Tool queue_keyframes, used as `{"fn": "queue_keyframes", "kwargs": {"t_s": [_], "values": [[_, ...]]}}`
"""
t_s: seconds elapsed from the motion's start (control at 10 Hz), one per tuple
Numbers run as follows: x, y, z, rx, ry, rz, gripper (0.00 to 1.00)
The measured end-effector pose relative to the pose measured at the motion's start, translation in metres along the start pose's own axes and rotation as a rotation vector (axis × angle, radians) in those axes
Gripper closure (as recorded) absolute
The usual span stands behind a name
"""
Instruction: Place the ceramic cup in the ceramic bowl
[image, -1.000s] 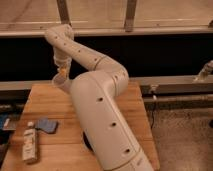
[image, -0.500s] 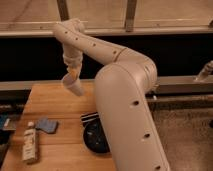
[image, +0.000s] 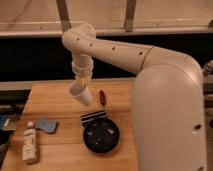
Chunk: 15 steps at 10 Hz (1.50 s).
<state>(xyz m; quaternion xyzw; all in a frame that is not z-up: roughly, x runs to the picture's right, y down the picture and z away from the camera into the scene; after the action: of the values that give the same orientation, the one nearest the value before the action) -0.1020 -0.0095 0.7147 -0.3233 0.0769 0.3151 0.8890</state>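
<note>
The carry step is in hand. The gripper (image: 81, 82) hangs above the far left part of the desk (image: 55, 102), clamped on the rim end of the ceramic cup (image: 83, 95). The cup is in the air, clear of the desk, and tilted, with its base pointing down and toward the right.

The ceramic bowl (image: 101, 136) lies below the gripper, nearer the camera and a little to the right, well apart from the cup. It sits flat on the desk with nothing in it but its pale flecks.

By my judgement, the next move calls for bringing the cup toward the camera and slightly right until it is over the middle of the bowl. It should then be lowered before the gripper lets go, since a tilted cup dropped from height could roll out or strike the rim.

A black-and-white striped flat piece (image: 94, 116) lies between the gripper and the bowl, just beside the bowl's far edge, so a low path would catch it. A small red object (image: 102, 96) sits just right of the cup. A white bottle (image: 30, 143) and a blue item (image: 46, 125) lie to the gripper's lower left, off the route.
</note>
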Motion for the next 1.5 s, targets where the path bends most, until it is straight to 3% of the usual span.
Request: {"fn": "queue_keyframes", "kwargs": {"t_s": [0.3,1.2,1.3,1.5], "values": [[0.029,0.038,0.006,-0.041,0.000,0.056,1.00],[0.034,0.043,0.012,-0.053,0.005,0.076,1.00],[0.041,0.044,0.015,-0.057,0.003,0.099,1.00],[0.077,0.048,0.024,-0.077,-0.004,0.169,1.00]]}}
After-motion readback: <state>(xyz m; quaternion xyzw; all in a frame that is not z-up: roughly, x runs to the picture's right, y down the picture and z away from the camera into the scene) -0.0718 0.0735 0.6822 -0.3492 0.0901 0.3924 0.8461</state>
